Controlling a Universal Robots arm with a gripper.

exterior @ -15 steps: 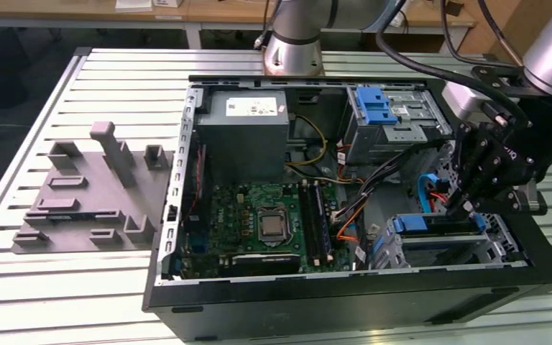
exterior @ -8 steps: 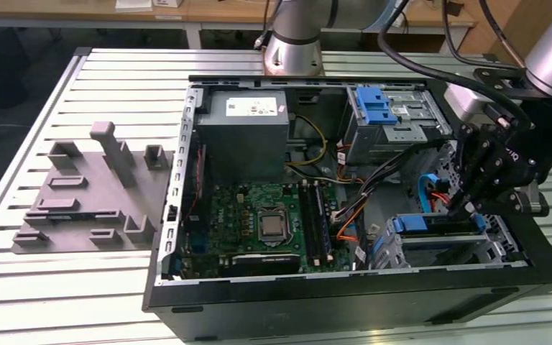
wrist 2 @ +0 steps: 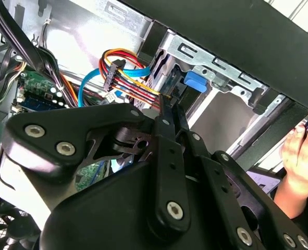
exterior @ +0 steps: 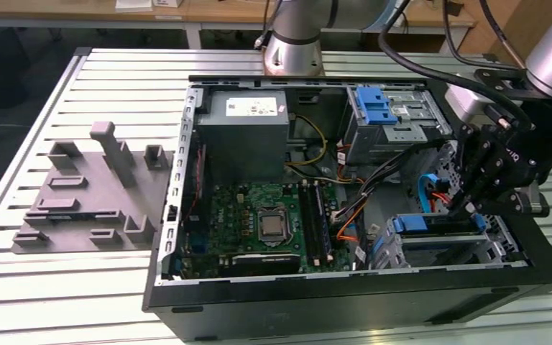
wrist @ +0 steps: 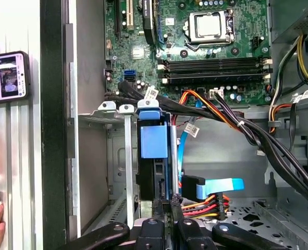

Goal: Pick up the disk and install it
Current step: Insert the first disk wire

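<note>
Hand [wrist: 167, 204] down inside the open computer case [exterior: 353, 291], fingers together, tips pressed on the edge of the disk [wrist: 155, 156]. Disk seated upright in the metal drive cage [wrist: 104, 112], blue frame showing. Case resting on the slatted counter [exterior: 84, 287].

A counter [exterior: 84, 287] of pale ribbed metal slats carries the scene; its slats run across the exterior view and catch soft, even light. On it, toward the exterior view's left, lies a grey moulded tray [exterior: 89, 194] with upright blocks and posts. Beyond the counter's far edge stands a light wooden desk [exterior: 218, 11] on pale legs, with white papers [exterior: 152, 4] on top. The floor [exterior: 17, 65] under the desk is dark and shadowed. At the exterior view's far right, behind the counter, a brown wooden panel [exterior: 516, 29] rises.
</note>
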